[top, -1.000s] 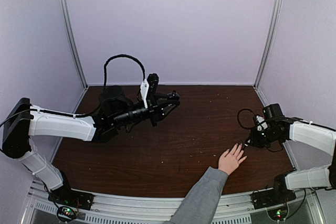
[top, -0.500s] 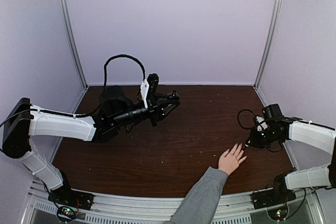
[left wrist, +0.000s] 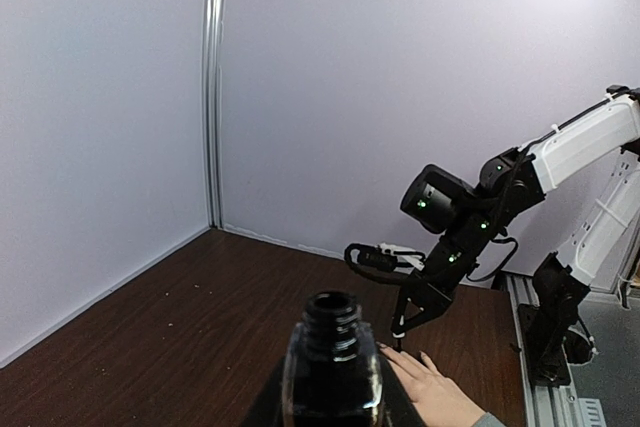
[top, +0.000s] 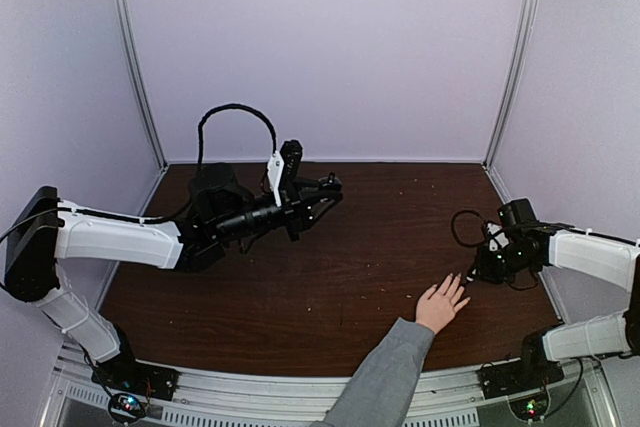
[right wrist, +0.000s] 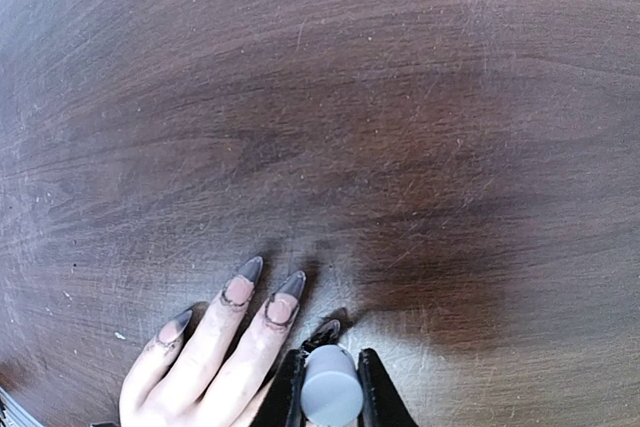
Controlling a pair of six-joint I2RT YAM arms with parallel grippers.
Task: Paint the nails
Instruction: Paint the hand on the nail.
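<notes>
The hand lies flat on the table, nails at your right gripper, which clamps the brush cap and has stayed put: painting looks underway. Farther off, your left gripper grips the open bottle.

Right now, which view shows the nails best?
Right wrist: the nails sit close, dark-edged, beside the brush cap in the right gripper. Top external shows the hand only small; left wrist shows it low, beside the bottle the left gripper holds.
</notes>
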